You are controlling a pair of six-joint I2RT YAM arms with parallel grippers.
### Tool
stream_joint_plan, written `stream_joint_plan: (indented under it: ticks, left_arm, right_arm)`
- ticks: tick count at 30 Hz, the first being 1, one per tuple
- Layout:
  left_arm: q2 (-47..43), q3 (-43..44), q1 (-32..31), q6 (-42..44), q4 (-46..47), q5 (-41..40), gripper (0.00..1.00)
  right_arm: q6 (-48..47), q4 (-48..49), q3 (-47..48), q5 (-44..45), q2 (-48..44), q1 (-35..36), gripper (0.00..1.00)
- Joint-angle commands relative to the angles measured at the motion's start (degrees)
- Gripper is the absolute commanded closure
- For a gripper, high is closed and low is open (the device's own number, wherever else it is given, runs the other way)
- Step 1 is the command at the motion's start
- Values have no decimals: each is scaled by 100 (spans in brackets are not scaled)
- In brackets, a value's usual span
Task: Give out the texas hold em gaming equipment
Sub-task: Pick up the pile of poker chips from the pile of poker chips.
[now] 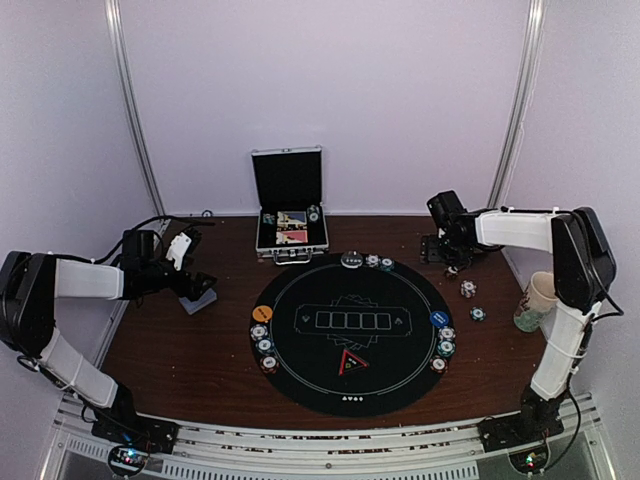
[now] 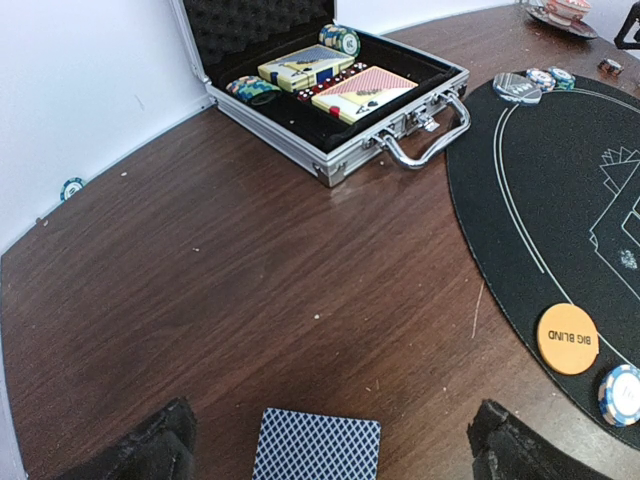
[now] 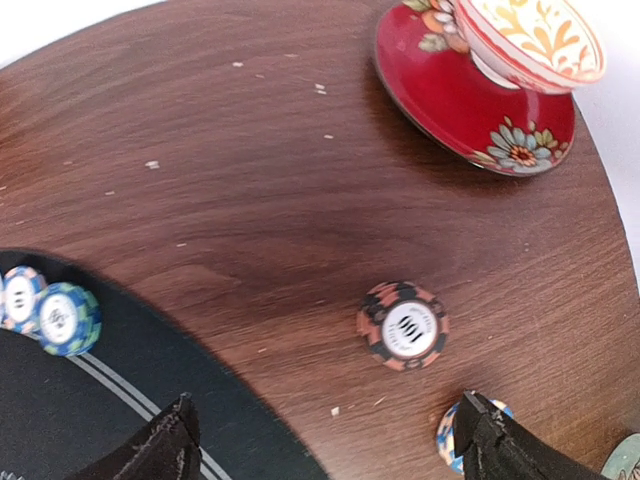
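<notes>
At the bottom of the left wrist view the left gripper [image 2: 325, 455] stands spread wide. Its black fingers flank a deck of cards with a blue crosshatched back, lying flat on the brown table [image 2: 200, 320] — nothing is pinched. Up and to the right, an orange BIG BLIND button [image 2: 567, 339] and a white-and-blue striped chip [image 2: 622, 394] sit on the rim of the black mat [image 2: 560, 200]. Farther back the silver case [image 2: 280, 140] lies open, with card boxes and teal chip stacks inside.

The right gripper [image 3: 325, 450] is likewise spread and empty. Just above its fingers a red-and-black chip [image 3: 402, 326] lies flat on bare wood, and a blue-and-white chip [image 3: 447, 437] peeks from behind the right-hand finger. At mid-left a teal chip [image 3: 67, 318] rests on the mat's edge beside another chip. At upper right a red floral saucer [image 3: 430, 80] carries a cup [image 3: 530, 35].
</notes>
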Motion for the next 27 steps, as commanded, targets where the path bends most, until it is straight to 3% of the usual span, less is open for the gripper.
stream_joint_plan:
  ticks: [1, 13, 27]
  left_arm:
    - [-33, 87, 23, -31, 179, 42, 2]
    - [0, 98, 19, -22, 179, 63, 2]
    - [13, 105, 19, -22, 179, 56, 2]
  right_arm:
    - [109, 123, 96, -71, 233, -342, 12]
    - [91, 238, 238, -491, 750, -1005, 23]
    - [48, 351, 361, -810, 1022, -1023, 30]
